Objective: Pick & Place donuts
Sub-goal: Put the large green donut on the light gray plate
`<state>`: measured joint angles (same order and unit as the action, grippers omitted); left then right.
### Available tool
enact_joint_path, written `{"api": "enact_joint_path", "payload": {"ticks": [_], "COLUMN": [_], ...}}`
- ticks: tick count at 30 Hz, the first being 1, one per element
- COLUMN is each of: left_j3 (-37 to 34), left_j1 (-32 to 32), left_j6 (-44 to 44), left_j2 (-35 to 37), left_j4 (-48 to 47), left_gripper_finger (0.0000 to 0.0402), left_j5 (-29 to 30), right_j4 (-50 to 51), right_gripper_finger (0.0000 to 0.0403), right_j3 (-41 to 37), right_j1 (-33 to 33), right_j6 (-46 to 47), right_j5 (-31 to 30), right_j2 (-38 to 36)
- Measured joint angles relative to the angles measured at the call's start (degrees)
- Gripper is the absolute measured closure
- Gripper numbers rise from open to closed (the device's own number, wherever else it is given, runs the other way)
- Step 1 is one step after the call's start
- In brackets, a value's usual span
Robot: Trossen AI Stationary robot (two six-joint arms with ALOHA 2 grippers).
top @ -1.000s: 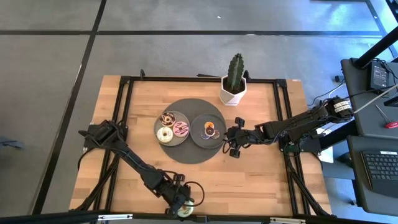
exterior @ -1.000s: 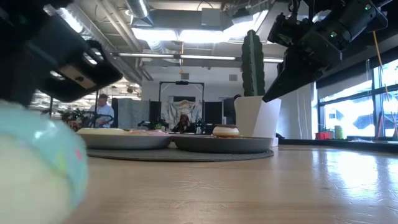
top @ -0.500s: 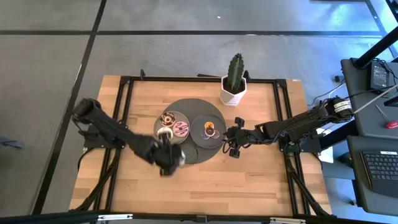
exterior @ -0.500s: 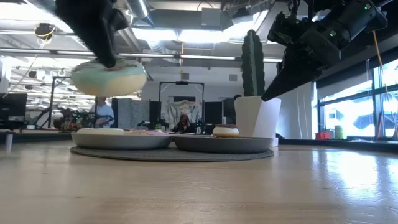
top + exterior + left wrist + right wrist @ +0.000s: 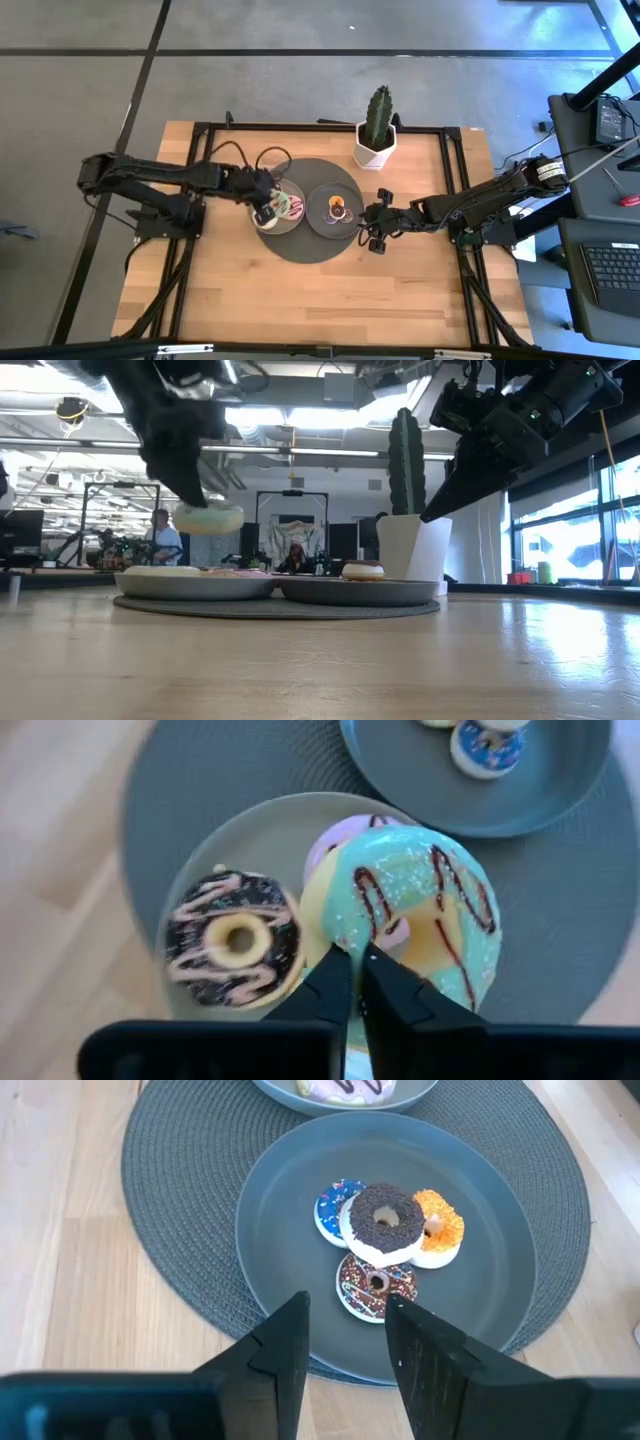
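Observation:
My left gripper [image 5: 268, 210] [image 5: 355, 975] is shut on a mint-iced donut with brown drizzle [image 5: 415, 915] [image 5: 208, 518], above the left grey plate [image 5: 205, 850] [image 5: 195, 583]. On that plate lie a dark donut with pink drizzle [image 5: 235, 935] and a pink donut [image 5: 350, 825], which is half hidden under the held one. My right gripper [image 5: 375, 232] [image 5: 345, 1335] is open and hovers by the near-right rim of the right plate [image 5: 290, 1175]. That plate carries several mini donuts [image 5: 385, 1220]. My left gripper pinches the mint donut at its ring's edge [image 5: 340, 935] between the two close-set fingers [image 5: 330, 985], which slant down from above. The fingers themselves cover the exact spot. The donut is lifted clear and roughly level above the left plate.
Both plates sit on a round dark woven mat [image 5: 305, 250] at the table's middle. A cactus in a white pot [image 5: 376, 130] stands behind the mat near the far edge. Bare wooden table [image 5: 400, 290] lies on the near side.
My left gripper has carried the mint donut from the table's near edge up and toward the far side, until it stands over the left plate. The donut has stayed in its shut fingers.

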<state>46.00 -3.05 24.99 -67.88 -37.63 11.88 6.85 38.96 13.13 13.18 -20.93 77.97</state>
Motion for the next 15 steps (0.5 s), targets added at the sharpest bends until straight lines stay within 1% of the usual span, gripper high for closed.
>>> {"api": "enact_joint_path", "payload": {"ticks": [2,6,11,15], "left_j3": [-1.84,-3.83,-4.31,-4.31], "left_j1": [-3.16,-6.98,-8.75,-9.15], "left_j6": [-0.19,-0.36,0.49,2.80], "left_j2": [0.03,-0.01,0.00,-1.26], "left_j4": [2.34,3.03,3.94,3.82], "left_gripper_finger": [0.0392,0.0391,0.0390,0.0390], "left_j5": [-2.90,-3.97,-4.70,-6.56], "right_j4": [-0.14,-0.15,-0.15,-0.13], "right_gripper_finger": [0.0268,0.0268,0.0268,0.0268], "right_j3": [0.00,0.00,0.00,0.00], "right_j1": [0.00,0.00,0.00,0.00], "right_j6": [-0.02,-0.06,-0.19,-0.19], "right_j5": [-0.26,-0.39,-0.43,-0.43], "right_j2": [0.00,0.00,0.00,0.00]}}
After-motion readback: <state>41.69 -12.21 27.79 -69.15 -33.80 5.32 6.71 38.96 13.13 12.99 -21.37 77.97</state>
